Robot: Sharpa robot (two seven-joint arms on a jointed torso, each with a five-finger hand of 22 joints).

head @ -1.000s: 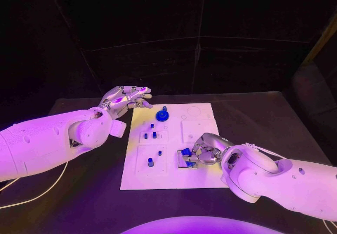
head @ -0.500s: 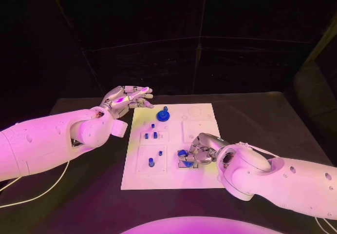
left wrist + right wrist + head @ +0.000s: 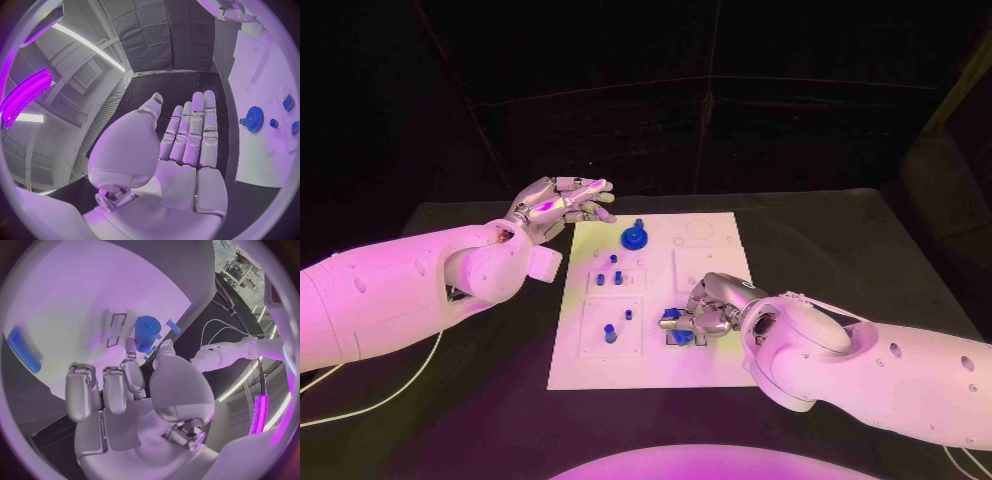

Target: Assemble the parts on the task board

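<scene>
Roughly seven blue parts [image 3: 633,238] on one task board [image 3: 711,262].

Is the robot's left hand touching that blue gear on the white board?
Apart. In the left wrist view, the left hand is flat and open, with dark table between it and the blue gear.

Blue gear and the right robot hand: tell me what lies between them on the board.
Head view: mostly bare white board lies between the blue gear and the right robot hand.
</scene>
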